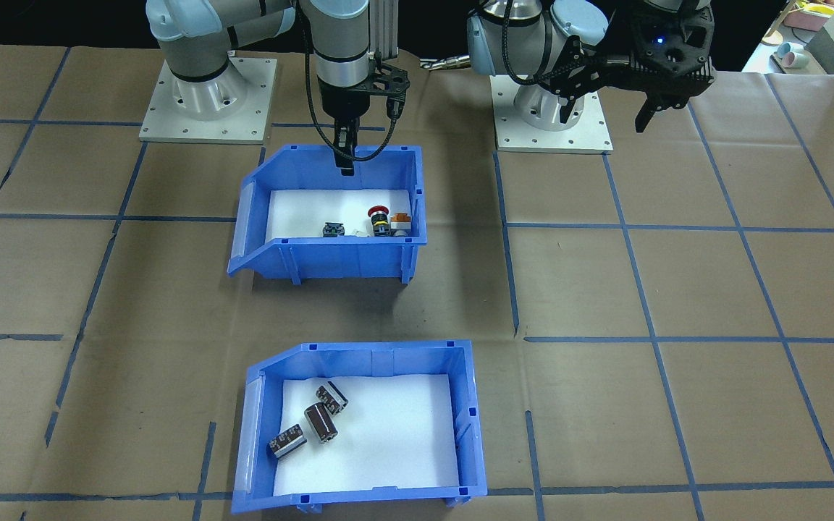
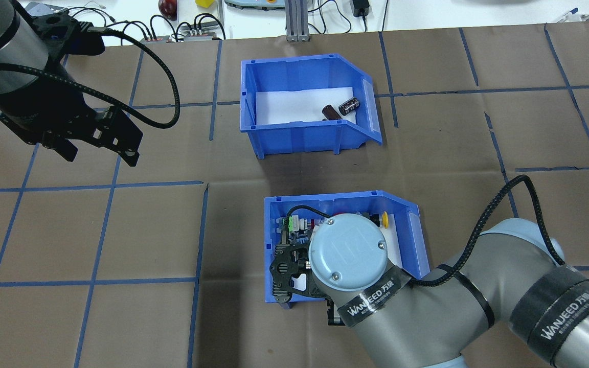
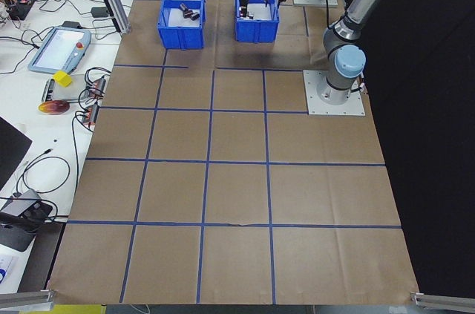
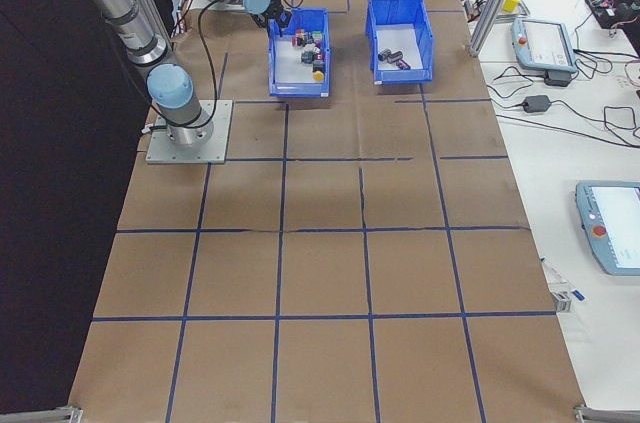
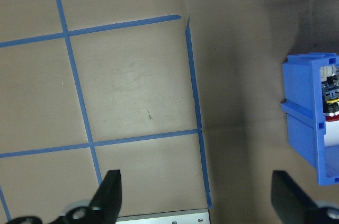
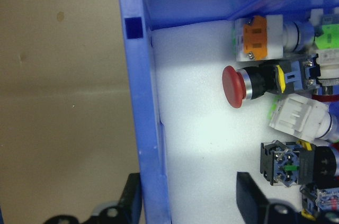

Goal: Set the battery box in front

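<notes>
Right hand astride switch bin wall, battery box well apart

— What's on the brown paper table cover?

— A grid of blue tape lines and a blue bin of push-button switches (red mushroom button among them).

— Beyond it?

— A white bench with a teach pendant.

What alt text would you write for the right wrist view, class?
Open right claw straddles the wall of a blue plastic bin, one finger outside, one over its white foam liner. Inside lie push-button switches, including a red mushroom button.
</notes>
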You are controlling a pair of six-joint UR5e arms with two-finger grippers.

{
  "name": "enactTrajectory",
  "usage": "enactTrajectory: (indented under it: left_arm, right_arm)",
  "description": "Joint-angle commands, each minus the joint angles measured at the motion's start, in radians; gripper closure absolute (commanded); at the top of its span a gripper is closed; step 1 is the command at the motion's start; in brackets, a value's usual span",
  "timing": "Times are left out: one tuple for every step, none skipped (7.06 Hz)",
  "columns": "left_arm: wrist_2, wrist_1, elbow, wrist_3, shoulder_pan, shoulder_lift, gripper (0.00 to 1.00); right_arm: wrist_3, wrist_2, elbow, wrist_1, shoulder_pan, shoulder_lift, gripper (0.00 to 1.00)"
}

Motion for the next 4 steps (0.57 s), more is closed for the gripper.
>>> enactTrajectory:
  left_arm:
    - [0.007,0.014,-0.009,0.004,0.0,-0.006,0.01]
    - [0.01,0.018,-0.009,0.007,0.0,-0.006,0.01]
    - [0.01,0.018,-0.009,0.007,0.0,-0.006,0.01]
    - [0.012,0.018,-0.009,0.008,0.0,-0.013,0.01]
  right_arm:
    - [-0.001,-0.002,-0.076,0.098,-0.012,-0.003,0.0]
    - [-0.007,-0.002,-0.178,0.226,-0.031,0.002,0.0]
    - [-0.005,-0.003,-0.268,0.339,-0.079,0.002,0.0]
    - [-0.01,-0.002,-0.322,0.367,-0.165,0.001,0.0]
